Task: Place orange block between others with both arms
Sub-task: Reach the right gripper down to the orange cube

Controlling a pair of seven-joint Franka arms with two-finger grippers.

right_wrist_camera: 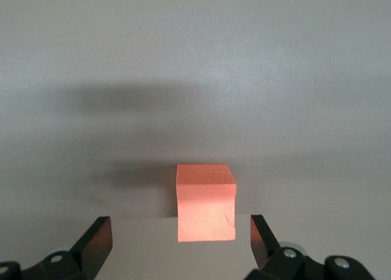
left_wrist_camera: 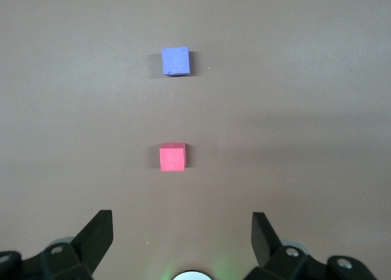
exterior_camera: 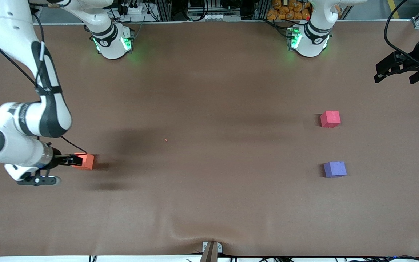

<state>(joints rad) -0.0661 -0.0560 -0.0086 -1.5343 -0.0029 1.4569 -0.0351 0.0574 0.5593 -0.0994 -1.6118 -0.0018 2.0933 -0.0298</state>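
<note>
The orange block [exterior_camera: 87, 161] [right_wrist_camera: 206, 200] rests on the table at the right arm's end. My right gripper [exterior_camera: 75, 160] [right_wrist_camera: 180, 221] is well above the block and open. The block is still below the fingertips, not between them. The others stand toward the left arm's end: a pinkish-red cube [exterior_camera: 330, 119] [left_wrist_camera: 173, 157], and a purple-blue cube [exterior_camera: 335, 169] [left_wrist_camera: 176, 61] nearer the front camera. My left gripper [exterior_camera: 380, 72] [left_wrist_camera: 182, 215] hangs open and empty in the air over that end of the table, apart from both cubes.
A brown cloth [exterior_camera: 209, 203] covers the table. A tiny orange speck [exterior_camera: 165, 140] lies near the middle. The arm bases [exterior_camera: 113, 42] [exterior_camera: 307, 40] stand along the robots' edge. A small bracket [exterior_camera: 211, 249] sits at the front edge.
</note>
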